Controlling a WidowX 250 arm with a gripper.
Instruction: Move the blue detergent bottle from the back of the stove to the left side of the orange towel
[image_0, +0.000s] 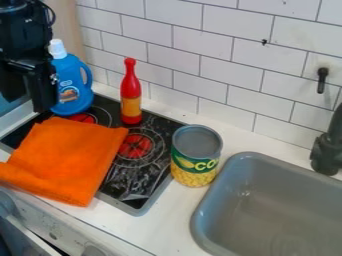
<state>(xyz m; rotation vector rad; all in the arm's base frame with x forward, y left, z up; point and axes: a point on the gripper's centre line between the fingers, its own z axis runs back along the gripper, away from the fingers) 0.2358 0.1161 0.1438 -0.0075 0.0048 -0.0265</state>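
Camera view: blue detergent bottle upright just beside the claw, its broad base likely steadying it. Claw opening and hold: cannot tell. Right of the claw, a red squeeze bottle stands on the cooktop. Below, an orange cloth crosses its front edge. Farthest, a corn can narrows passage beside the sink rim.

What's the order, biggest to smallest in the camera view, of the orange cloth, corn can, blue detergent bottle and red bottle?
1. Orange cloth
2. Corn can and blue detergent bottle: too alike to rank, and the can is nearer the camera
3. Red bottle
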